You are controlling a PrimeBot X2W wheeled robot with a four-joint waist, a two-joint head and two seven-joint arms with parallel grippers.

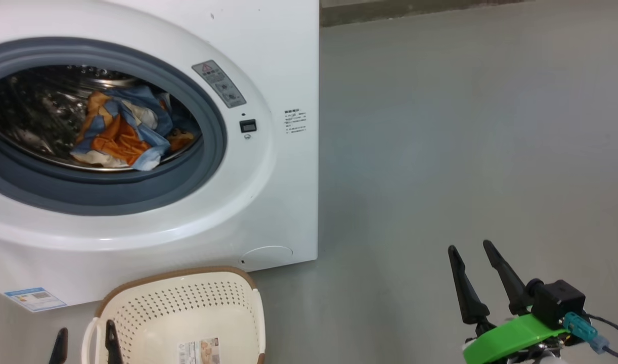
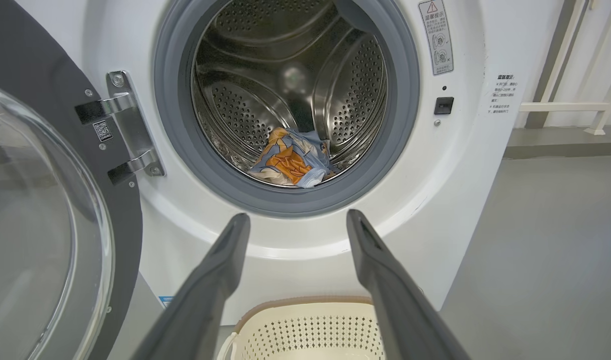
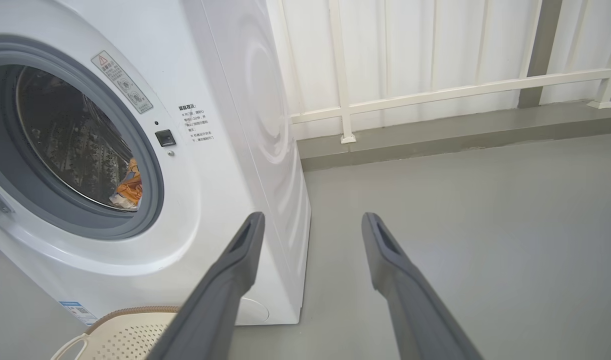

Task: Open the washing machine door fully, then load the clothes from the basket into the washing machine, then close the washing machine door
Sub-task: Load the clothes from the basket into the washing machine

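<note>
The washing machine (image 1: 268, 202) stands open, its steel drum ringed by grey rubber. The washing machine door (image 2: 120, 240) is swung wide to the left on its hinge, glass bowl facing out. Blue and orange clothes (image 1: 122, 134) lie in a heap at the bottom of the drum (image 2: 290, 160), also glimpsed past the ring (image 3: 129, 186). The basket (image 1: 177, 274) sits on the floor against the machine's front, and no clothes show in the part I see. My left gripper (image 2: 296, 217) hangs open above the basket (image 2: 305, 305), pointing at the drum. My right gripper (image 1: 470, 246) is open over bare floor to the machine's right (image 3: 313, 216).
Grey floor (image 1: 466, 151) stretches to the right of the machine. A white railing (image 3: 435, 95) and a low kerb run along the back wall. The open door takes up the space left of the machine. A blue label (image 1: 35, 298) sits low on the front.
</note>
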